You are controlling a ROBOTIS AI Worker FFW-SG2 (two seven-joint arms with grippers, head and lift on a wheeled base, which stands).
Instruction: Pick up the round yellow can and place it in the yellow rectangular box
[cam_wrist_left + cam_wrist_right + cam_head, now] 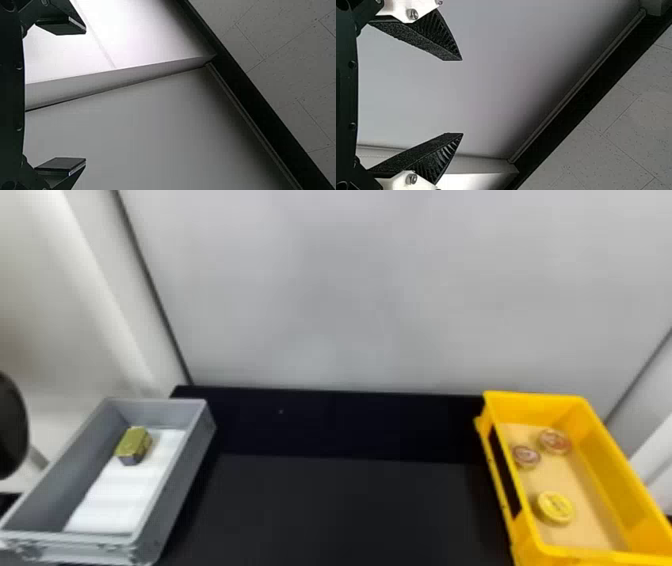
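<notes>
The round yellow can [556, 508] lies flat inside the yellow rectangular box [605, 460], its placement apparently complete and nothing of the job seemingly left. Left gripper [85, 95] and right gripper [462, 97] both stand wide and empty (a boxy olive-gold tin [134, 443] sits in the gray bin [172, 490], seemingly no part of this errand)

The head camera looked forward and down over a flat black table [340, 510]; both wrist cameras, close behind black fingers [429, 41], faced, in common, smooth pale wall panels [138, 130] and speckled grey tiles [285, 59].
</notes>
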